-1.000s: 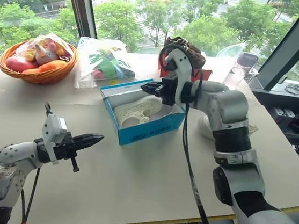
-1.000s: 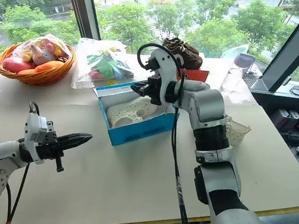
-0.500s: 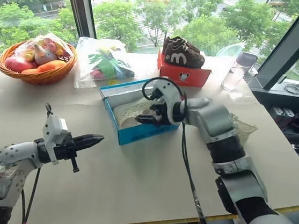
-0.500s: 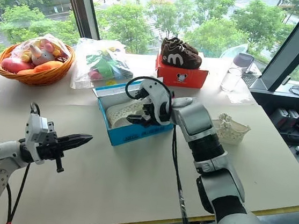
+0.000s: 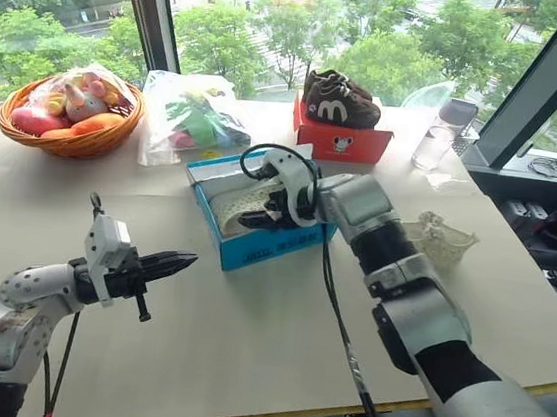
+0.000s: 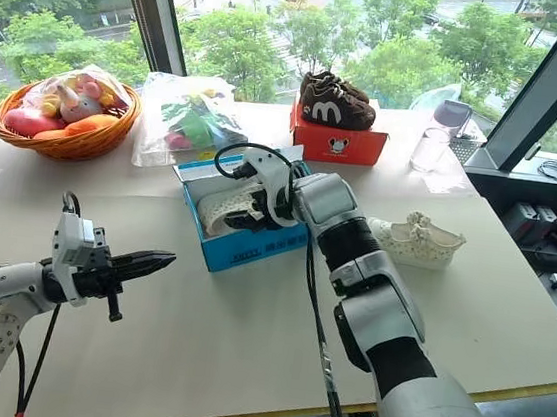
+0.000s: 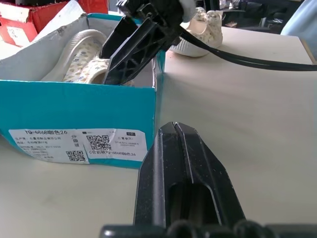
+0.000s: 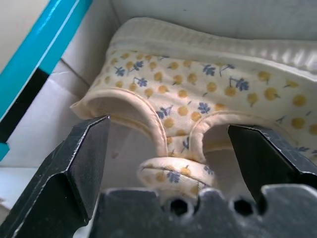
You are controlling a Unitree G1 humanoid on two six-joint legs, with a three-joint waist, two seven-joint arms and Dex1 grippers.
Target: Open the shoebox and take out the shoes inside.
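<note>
The bright blue shoebox [image 5: 266, 243] stands open mid-table, showing its white inside. One cream-white shoe [image 5: 243, 196] lies in it; its patterned upper shows in the right wrist view [image 8: 208, 94]. My right gripper [image 5: 257, 216] reaches down into the box, open, with its fingers [image 8: 84, 158] on either side of the shoe's strap and not closed on it. The other shoe [image 6: 417, 243] lies on the table to the right of the box. My left gripper [image 5: 178, 260] is shut and empty, level above the table in front and to the left of the box.
At the back of the table are a wicker basket [image 5: 68, 112] of toys on the left, a clear bag [image 5: 193, 116] of toys, a red-orange box [image 5: 339, 135] carrying dark brown sneakers, and a clear cup [image 5: 433, 144]. Windows rise behind the table.
My right gripper has opened and come down from above the box into it, over the shoe. The left arm has stayed still.
</note>
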